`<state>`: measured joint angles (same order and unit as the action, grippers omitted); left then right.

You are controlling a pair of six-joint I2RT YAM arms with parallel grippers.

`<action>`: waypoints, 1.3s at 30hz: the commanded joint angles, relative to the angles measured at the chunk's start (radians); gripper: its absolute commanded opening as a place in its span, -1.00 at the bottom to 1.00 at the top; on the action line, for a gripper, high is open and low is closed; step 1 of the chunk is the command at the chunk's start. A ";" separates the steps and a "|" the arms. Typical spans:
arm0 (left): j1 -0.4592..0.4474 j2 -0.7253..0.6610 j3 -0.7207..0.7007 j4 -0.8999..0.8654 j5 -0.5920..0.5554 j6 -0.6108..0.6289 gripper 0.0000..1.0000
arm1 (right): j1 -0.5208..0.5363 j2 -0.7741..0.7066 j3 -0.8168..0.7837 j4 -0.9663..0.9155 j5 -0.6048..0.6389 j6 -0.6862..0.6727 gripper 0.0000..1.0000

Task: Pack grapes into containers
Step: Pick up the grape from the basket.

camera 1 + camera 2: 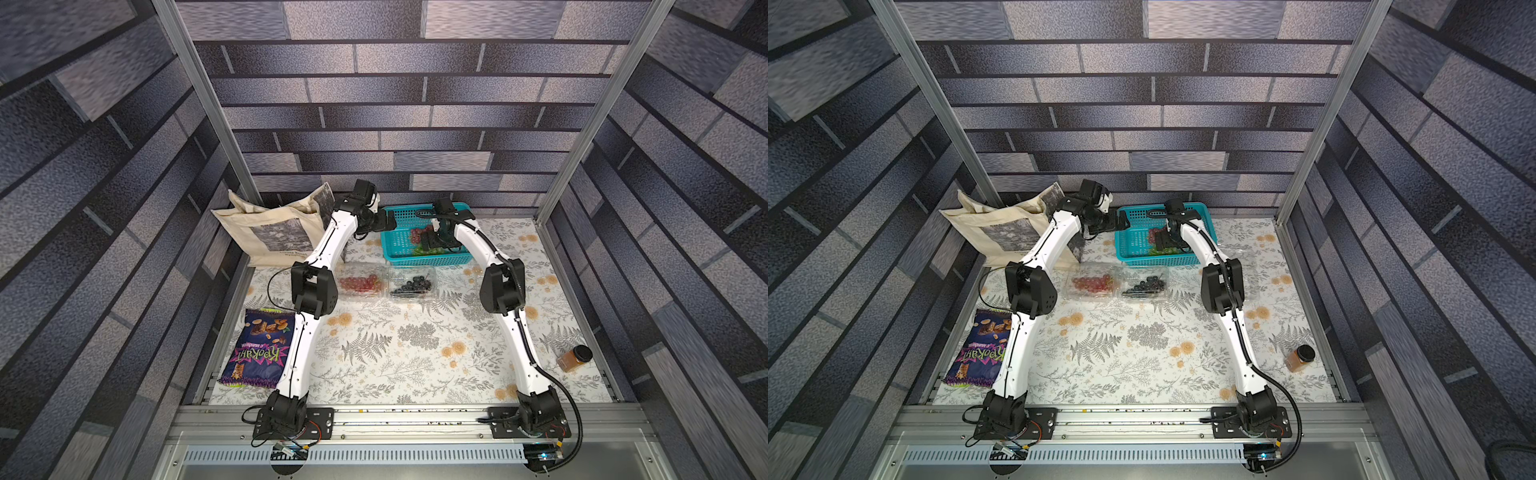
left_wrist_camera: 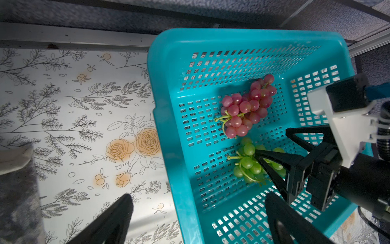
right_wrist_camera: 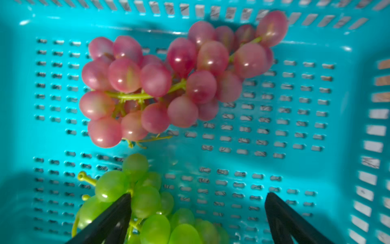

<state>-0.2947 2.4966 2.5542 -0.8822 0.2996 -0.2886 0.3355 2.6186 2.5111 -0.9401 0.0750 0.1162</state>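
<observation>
A red-pink bunch of grapes (image 2: 248, 105) (image 3: 168, 84) and a green bunch (image 2: 248, 162) (image 3: 147, 200) lie in the teal basket (image 1: 424, 259) at the back of the table. My right gripper (image 3: 199, 196) (image 1: 432, 241) is open and low inside the basket; one finger lies against the green bunch, and some of its berries sit between the fingers. My left gripper (image 2: 200, 196) (image 1: 388, 224) is open and empty, straddling the basket's left wall. In front of the basket, one clear container (image 1: 341, 291) holds red grapes (image 1: 359, 283) and another (image 1: 434, 293) holds dark grapes (image 1: 411, 286).
A beige tote bag (image 1: 274, 232) leans at the back left, close behind my left arm. A purple snack bag (image 1: 257, 349) lies at the front left. A jar of orange powder (image 1: 575, 357) lies at the right edge. Metal frame posts stand at the back corners.
</observation>
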 commanded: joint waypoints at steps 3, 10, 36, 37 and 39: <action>-0.016 0.037 0.028 0.000 0.042 -0.021 1.00 | -0.039 -0.029 0.005 0.037 -0.042 0.091 1.00; -0.023 0.051 0.029 0.014 0.064 -0.047 1.00 | -0.039 -0.138 -0.075 0.063 -0.161 0.016 1.00; -0.035 0.106 0.081 0.019 0.103 -0.088 1.00 | 0.043 -0.027 -0.022 -0.045 -0.084 -0.275 0.98; -0.035 0.109 0.084 0.019 0.103 -0.089 1.00 | 0.043 -0.023 -0.020 -0.043 -0.068 -0.276 0.98; -0.032 0.113 0.084 0.023 0.107 -0.096 1.00 | 0.043 -0.011 -0.012 -0.045 -0.027 -0.276 0.98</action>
<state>-0.3264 2.5988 2.6080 -0.8589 0.3893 -0.3595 0.3794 2.5767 2.4645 -0.9455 -0.0189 -0.1413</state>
